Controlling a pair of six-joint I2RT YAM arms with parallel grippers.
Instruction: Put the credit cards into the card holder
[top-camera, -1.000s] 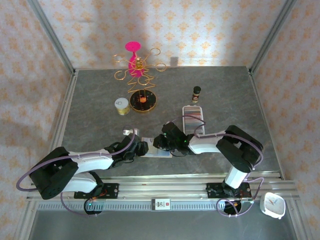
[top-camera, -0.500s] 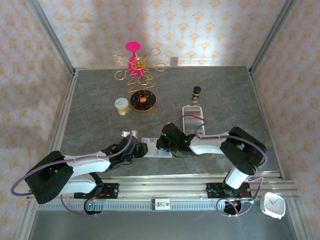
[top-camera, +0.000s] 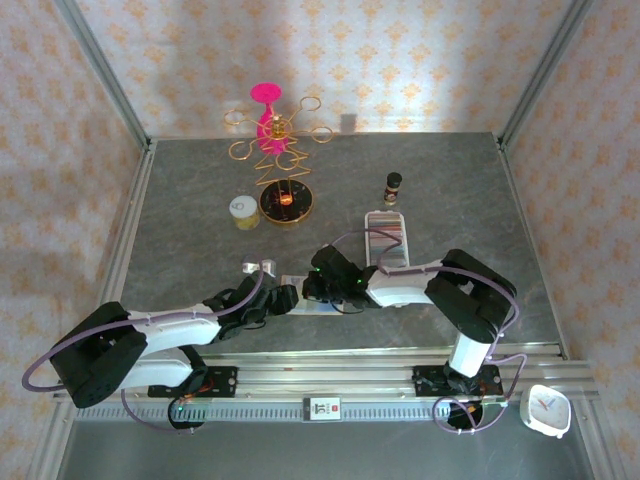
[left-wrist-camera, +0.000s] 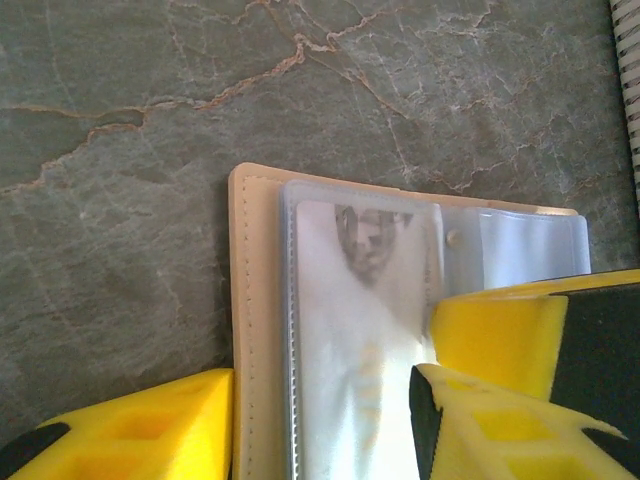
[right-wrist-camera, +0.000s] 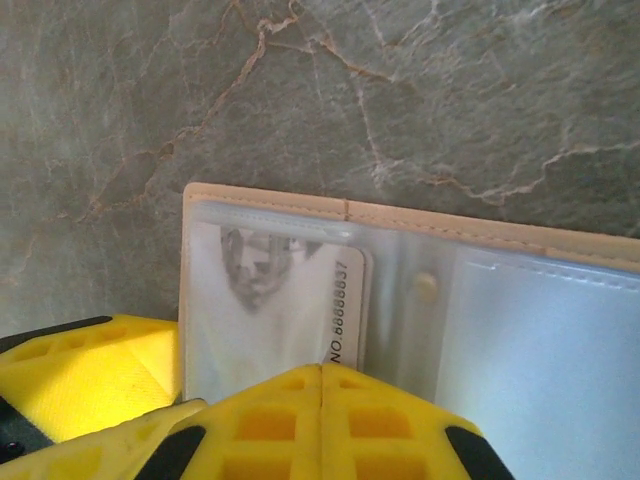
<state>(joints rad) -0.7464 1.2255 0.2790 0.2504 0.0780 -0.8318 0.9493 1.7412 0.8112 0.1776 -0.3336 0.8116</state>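
The beige leather-like folding card holder (left-wrist-camera: 240, 300) lay open and flat on the grey marbled table (left-wrist-camera: 120, 120), clear sleeves up. A white plastic credit card (right-wrist-camera: 270, 300) sat inside its end sleeve. I saw the left gripper (left-wrist-camera: 315, 400) spread wide across that end of the holder. One yellow finger (left-wrist-camera: 130, 430) was just outside the beige edge and the other over the sleeves, gripping nothing. The right gripper (right-wrist-camera: 320, 385) faced it from the holder's other side, fingers pressed together without a gap at the card's edge. I could not tell whether they pinched the card. Beyond the holder, further cards (top-camera: 388, 242) lay in a long white perforated tray (top-camera: 385, 215).
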